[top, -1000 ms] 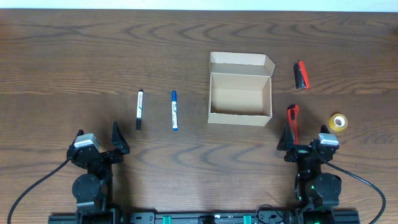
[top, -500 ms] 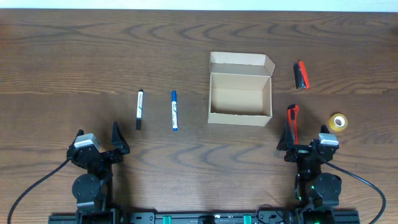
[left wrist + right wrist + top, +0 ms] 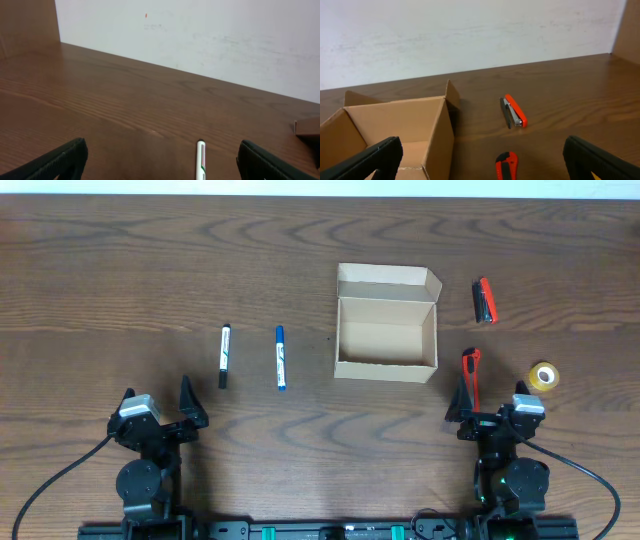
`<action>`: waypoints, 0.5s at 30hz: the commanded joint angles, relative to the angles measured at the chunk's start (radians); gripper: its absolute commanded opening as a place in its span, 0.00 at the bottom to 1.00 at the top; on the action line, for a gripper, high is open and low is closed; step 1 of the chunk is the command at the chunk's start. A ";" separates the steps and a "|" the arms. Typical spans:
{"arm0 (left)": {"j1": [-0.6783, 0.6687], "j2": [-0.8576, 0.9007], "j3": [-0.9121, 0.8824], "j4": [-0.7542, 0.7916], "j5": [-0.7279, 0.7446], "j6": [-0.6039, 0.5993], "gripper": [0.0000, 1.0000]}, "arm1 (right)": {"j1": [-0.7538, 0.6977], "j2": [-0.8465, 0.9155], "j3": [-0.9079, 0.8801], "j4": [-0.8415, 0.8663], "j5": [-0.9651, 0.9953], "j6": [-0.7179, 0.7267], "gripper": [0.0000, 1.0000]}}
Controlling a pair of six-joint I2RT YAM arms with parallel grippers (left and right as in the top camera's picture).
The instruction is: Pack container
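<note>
Black left arm (image 3: pixel 140 478) and right arm (image 3: pixel 512 478), bottom corners of the overhead view.
Grey-topped wrist blocks, black cables curving outward, matte black fingers (image 3: pixel 60 159).

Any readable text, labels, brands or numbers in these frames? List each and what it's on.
No text can be read in any view.
White marker with black cap: barrel print, too small overhead, blurred in the left wrist view.
White marker with blue cap: barrel print, too small to read.
Light-tan cardboard box: no markings visible.
Red-and-black stapler, red utility knife, yellow tape roll: no lettering visible.
</note>
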 commanded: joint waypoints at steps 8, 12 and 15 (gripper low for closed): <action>0.007 -0.007 -0.012 -0.055 0.010 0.003 0.95 | -0.008 -0.006 -0.004 0.000 -0.040 0.000 0.99; 0.007 -0.007 -0.012 -0.055 0.010 0.003 0.95 | -0.008 -0.006 0.016 0.000 -0.204 -0.017 0.99; 0.007 -0.007 -0.012 -0.055 0.010 0.003 0.95 | -0.008 -0.004 0.076 -0.064 -0.225 -0.028 0.99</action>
